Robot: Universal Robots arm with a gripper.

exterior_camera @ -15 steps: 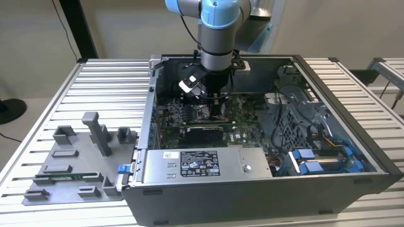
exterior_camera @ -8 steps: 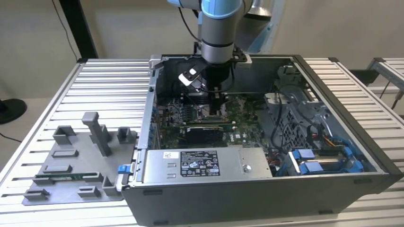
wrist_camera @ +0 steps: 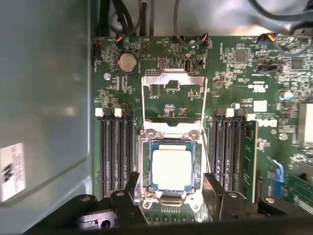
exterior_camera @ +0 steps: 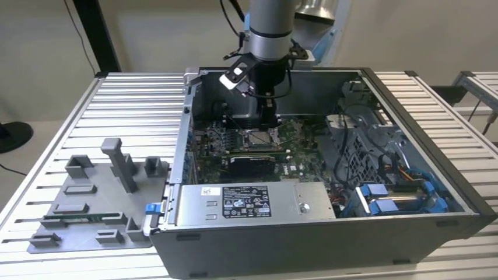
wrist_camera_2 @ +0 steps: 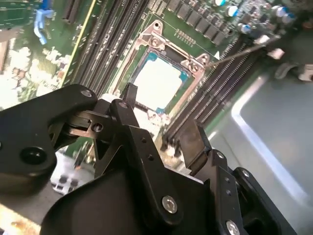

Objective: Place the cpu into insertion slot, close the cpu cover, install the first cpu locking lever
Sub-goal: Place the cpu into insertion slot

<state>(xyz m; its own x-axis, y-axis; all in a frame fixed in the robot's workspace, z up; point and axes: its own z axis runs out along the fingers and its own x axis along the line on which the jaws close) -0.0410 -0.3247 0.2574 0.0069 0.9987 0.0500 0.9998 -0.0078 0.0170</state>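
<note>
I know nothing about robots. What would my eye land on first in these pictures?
A robot arm reaches down into an open computer case on a ribbed metal table, its gripper just above the green board. In the first wrist view the silvery cpu already lies in the insertion slot, between the open black fingers. The cpu cover is swung back, not closed.

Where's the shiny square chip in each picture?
Exterior view: the cpu lies on the green board, right under the hand.
First wrist view: the cpu sits in the insertion slot, near the hand's fingers.
Second wrist view: the cpu shows just beyond the fingers.
Shared landmark: the open hand.
</note>
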